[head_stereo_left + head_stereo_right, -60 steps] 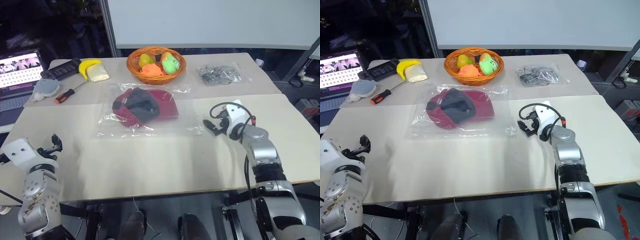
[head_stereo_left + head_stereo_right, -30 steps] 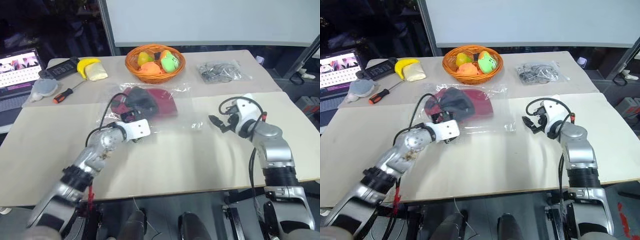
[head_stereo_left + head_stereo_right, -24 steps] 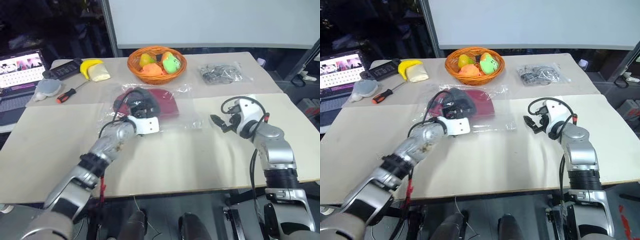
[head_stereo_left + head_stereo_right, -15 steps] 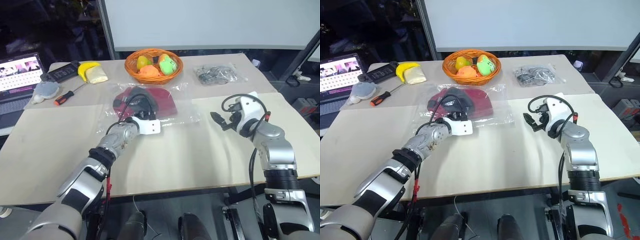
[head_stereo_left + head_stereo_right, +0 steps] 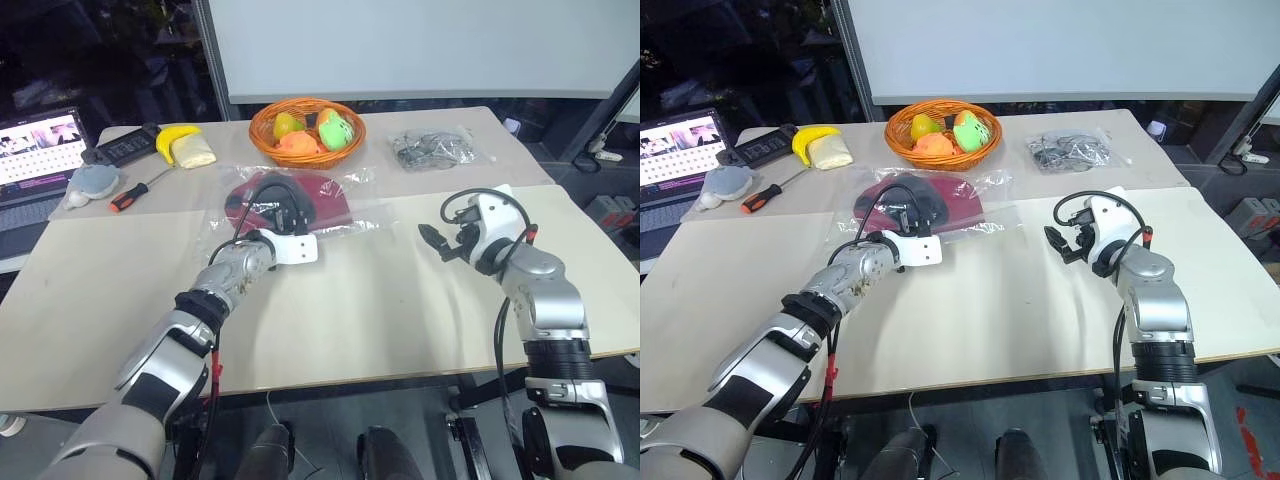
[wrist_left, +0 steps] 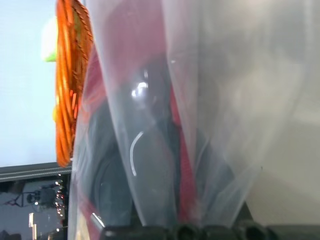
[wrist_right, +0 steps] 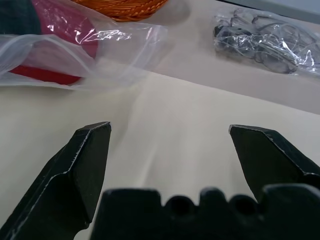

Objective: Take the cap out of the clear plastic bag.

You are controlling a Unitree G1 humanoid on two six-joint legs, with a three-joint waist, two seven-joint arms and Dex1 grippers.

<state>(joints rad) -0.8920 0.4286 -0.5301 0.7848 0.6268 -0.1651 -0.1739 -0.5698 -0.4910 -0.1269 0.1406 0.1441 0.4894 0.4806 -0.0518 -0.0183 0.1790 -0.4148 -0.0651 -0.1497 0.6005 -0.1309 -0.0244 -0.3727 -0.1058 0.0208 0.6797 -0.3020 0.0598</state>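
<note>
No text, label or number is legible anywhere.

Cap (image 5: 320, 195) inside the clear plastic bag (image 5: 355, 215), basket (image 5: 307, 125) behind, screwdriver (image 5: 135, 192) left.

The place looked like a robotics lab: a plain beige bench (image 5: 400, 330) carried an open laptop (image 5: 35, 150), an orange-handled screwdriver (image 5: 135, 192) and a woven orange basket of toy fruit (image 5: 306, 125), below a large white board (image 5: 420, 45).

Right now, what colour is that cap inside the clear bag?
Dark red, with a black inner lining. The cap shows best in the right eye view.
</note>
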